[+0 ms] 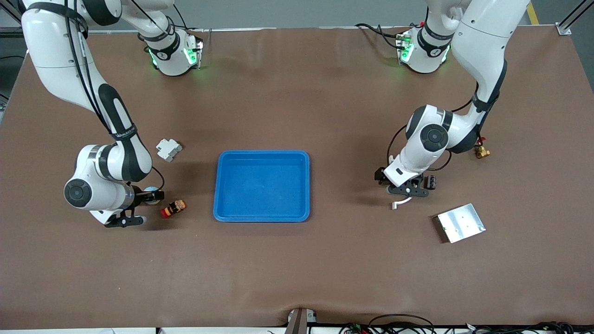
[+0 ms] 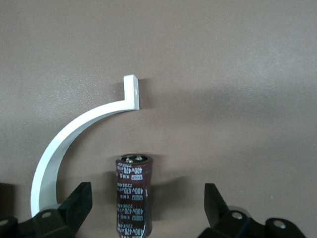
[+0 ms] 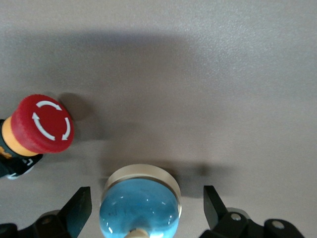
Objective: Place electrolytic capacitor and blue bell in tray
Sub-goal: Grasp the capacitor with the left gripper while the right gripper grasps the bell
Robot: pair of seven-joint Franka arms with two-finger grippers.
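Each claw is spread wide, gripping nothing: the left claw straddles the electrolytic capacitor, its long axis running between the fingers, the right claw straddles the blue bell, both on the table outside the empty tray.

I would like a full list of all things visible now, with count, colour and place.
tray: 1, bright blue, mid-table, nothing in it
capacitor: 1, dark maroon, between left gripper's fingers
curved bracket: 1, white, beside capacitor
metal plate: 1, silver, left arm's end
brass fitting: 1, left arm's end
bell: 1, blue, between right gripper's fingers
stop button: 1, red, beside bell
white block: 1, right arm's end
left gripper: open
right gripper: open
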